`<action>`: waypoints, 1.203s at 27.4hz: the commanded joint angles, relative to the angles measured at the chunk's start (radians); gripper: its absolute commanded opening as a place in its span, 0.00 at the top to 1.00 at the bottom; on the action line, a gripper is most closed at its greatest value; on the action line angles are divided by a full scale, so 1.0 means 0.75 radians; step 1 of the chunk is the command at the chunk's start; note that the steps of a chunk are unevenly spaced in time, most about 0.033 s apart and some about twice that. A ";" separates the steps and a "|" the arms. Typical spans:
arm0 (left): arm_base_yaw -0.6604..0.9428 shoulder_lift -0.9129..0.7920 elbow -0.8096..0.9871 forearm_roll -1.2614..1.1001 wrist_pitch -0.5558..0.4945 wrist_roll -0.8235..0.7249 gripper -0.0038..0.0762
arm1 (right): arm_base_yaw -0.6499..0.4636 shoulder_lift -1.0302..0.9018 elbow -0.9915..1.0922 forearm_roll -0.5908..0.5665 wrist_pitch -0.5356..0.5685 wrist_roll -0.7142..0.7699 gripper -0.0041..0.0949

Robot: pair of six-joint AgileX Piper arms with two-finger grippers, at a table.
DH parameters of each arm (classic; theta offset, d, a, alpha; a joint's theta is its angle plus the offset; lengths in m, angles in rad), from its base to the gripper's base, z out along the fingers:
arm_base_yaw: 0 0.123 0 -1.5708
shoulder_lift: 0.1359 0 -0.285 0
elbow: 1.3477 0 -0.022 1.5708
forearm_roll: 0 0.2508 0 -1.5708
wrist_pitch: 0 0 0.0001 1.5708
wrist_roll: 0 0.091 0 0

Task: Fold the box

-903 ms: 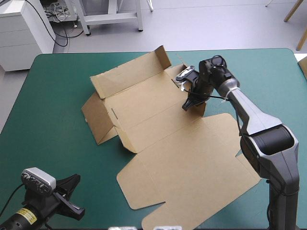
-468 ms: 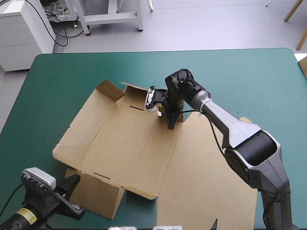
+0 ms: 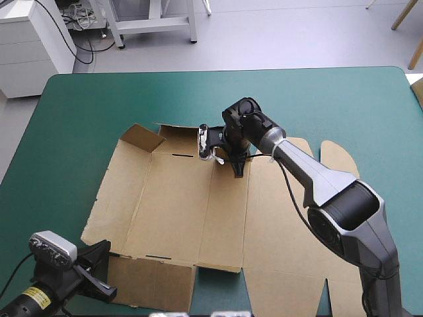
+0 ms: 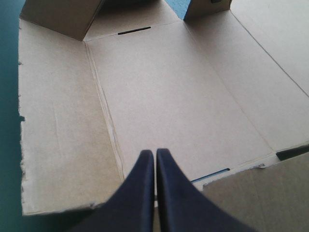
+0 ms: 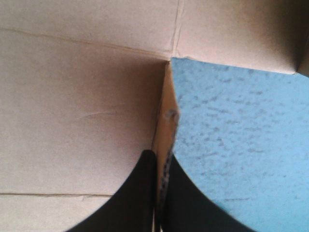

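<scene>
The brown box (image 3: 185, 205) lies as an opened sheet on the teal-green cover (image 3: 132, 99). One corner flap (image 3: 142, 137) stands up at its far left. My right gripper (image 3: 238, 170) is at the sheet's far edge, near the middle. In the right wrist view its black fingers (image 5: 145, 193) are all but shut, and a raised edge of board (image 5: 165, 130) stands between them. My left gripper (image 3: 104, 264) sits by the sheet's near-left corner. There its fingers meet in one arch (image 4: 155, 153), holding nothing, with the box's floor panel (image 4: 169, 96) ahead.
The sheet runs toward the table's near edge, with a notch of cover (image 3: 218, 284) showing between its near flaps. Two narrow slots (image 3: 184, 156) (image 3: 158, 257) are cut in the floor panel. The cover's widest strips lie along the far and left edges.
My right gripper has dragged the box left and toward me and turned it, so it now lies squarer to the table. Its far-left corner flap still stands up. The left arm has not moved.
</scene>
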 commanded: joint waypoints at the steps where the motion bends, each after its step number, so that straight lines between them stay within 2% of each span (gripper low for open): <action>1: -0.010 0.019 -0.031 -0.028 -0.091 -0.014 0.96 | -0.013 -0.056 -0.044 -0.030 -0.052 -0.030 0.98; 7: -0.010 0.019 -0.031 -0.028 -0.091 -0.014 0.96 | -0.013 0.012 -0.044 -0.042 -0.068 0.002 0.98; 10: -0.010 0.019 -0.031 -0.028 -0.091 -0.014 0.96 | -0.013 0.019 -0.044 -0.036 -0.071 0.011 0.94; 12: -0.010 0.019 -0.031 -0.028 -0.091 -0.014 0.96 | -0.013 0.019 -0.051 -0.036 -0.071 0.029 0.87; 16: -0.010 0.019 -0.031 -0.028 -0.091 -0.014 0.96 | -0.013 0.019 -0.130 -0.030 -0.014 0.071 0.64; 19: -0.010 0.019 -0.031 -0.028 -0.091 -0.014 0.96 | -0.013 0.019 -0.240 -0.030 0.046 0.143 0.53; 20: -0.010 0.019 -0.031 -0.028 -0.091 -0.014 0.96 | -0.013 0.011 -0.309 -0.045 0.052 0.234 0.51; 26: -0.010 0.019 -0.031 -0.028 -0.091 -0.014 0.96 | -0.013 -0.099 -0.393 -0.053 0.052 0.359 0.51; 33: -0.010 0.019 -0.031 -0.028 -0.091 -0.014 0.96 | -0.013 -0.371 -0.358 -0.066 0.052 0.684 0.52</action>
